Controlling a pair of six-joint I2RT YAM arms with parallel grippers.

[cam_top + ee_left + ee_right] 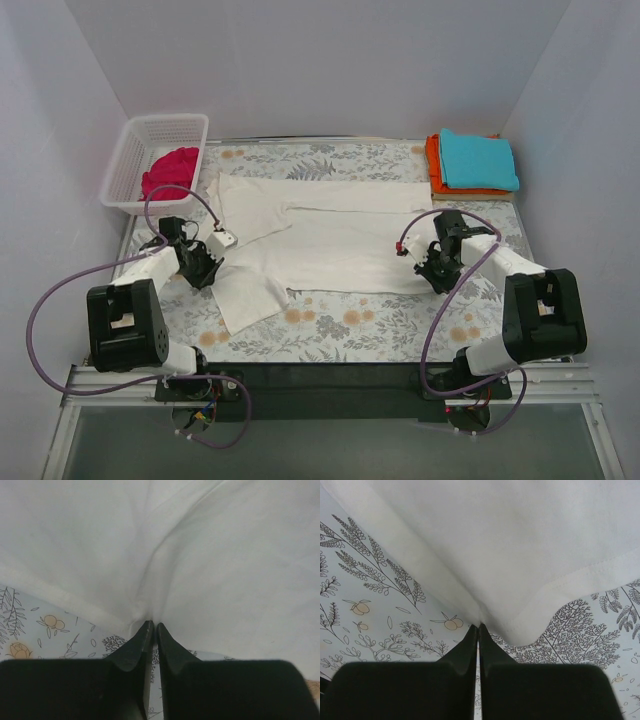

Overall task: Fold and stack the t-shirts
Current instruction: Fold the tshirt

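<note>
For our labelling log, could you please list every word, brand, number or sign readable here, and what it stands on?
None can be read in any view.
The off-white t-shirt, magenta t-shirt, teal t-shirt and orange t-shirt are plain, with no label showing.
The basket bears no lettering; the table covering has only a floral print.

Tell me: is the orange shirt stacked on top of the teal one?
No, the teal shirt lies on top of the orange shirt, which shows only along its edges.
</note>
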